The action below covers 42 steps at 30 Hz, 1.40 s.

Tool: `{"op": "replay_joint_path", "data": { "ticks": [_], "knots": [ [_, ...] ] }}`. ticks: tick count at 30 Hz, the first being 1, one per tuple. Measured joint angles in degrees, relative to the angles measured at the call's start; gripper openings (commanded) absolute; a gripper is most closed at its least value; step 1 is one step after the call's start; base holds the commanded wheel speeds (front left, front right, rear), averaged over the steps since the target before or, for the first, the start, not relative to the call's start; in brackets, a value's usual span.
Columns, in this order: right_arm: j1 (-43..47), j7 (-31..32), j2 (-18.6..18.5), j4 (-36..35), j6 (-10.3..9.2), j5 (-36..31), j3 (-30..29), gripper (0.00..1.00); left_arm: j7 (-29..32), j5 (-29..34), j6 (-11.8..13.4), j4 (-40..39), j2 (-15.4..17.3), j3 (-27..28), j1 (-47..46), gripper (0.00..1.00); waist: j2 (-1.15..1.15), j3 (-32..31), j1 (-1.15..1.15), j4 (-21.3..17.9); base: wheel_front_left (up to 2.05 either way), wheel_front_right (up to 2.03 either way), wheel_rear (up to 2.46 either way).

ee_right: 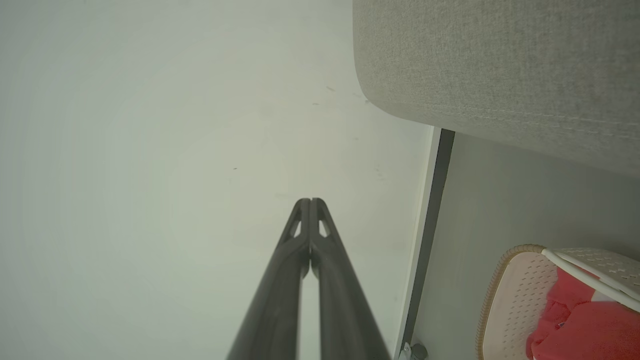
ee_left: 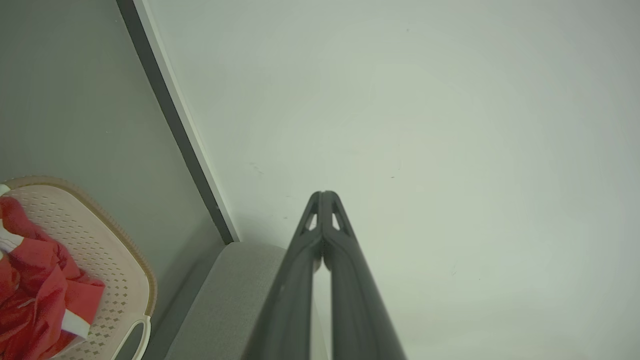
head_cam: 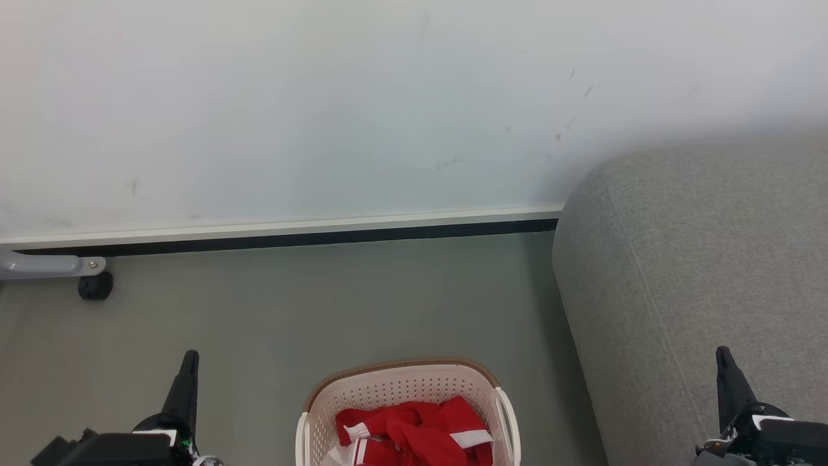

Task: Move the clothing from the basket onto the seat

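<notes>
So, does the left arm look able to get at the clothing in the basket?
Probably yes: the left gripper, shut and empty, sits beside the open-topped basket; the clothing lies exposed with nothing between them.

Home, sofa (head_cam: 698, 272) (grey), laundry basket (head_cam: 401, 388)

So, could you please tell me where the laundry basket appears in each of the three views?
Head view: the basket is at the bottom centre, cut by the lower edge.
Left wrist view: lower left corner, partly out of frame.
Right wrist view: lower right corner, partly out of frame.
Shared landmark: the dark skirting strip along the wall, seen in all three.
</notes>
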Motion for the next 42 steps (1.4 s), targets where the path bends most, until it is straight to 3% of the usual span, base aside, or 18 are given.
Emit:
{"op": "replay_joint_path", "data": {
  "ticks": [42],
  "knots": [
    [0.0,0.0,0.0,0.0,0.00,0.0,0.0,0.00,0.0,0.0,0.0,0.0,0.0,0.0,0.0,0.00,0.00,0.0,0.00,0.0,0.00,0.00,0.00]
  ]
}}
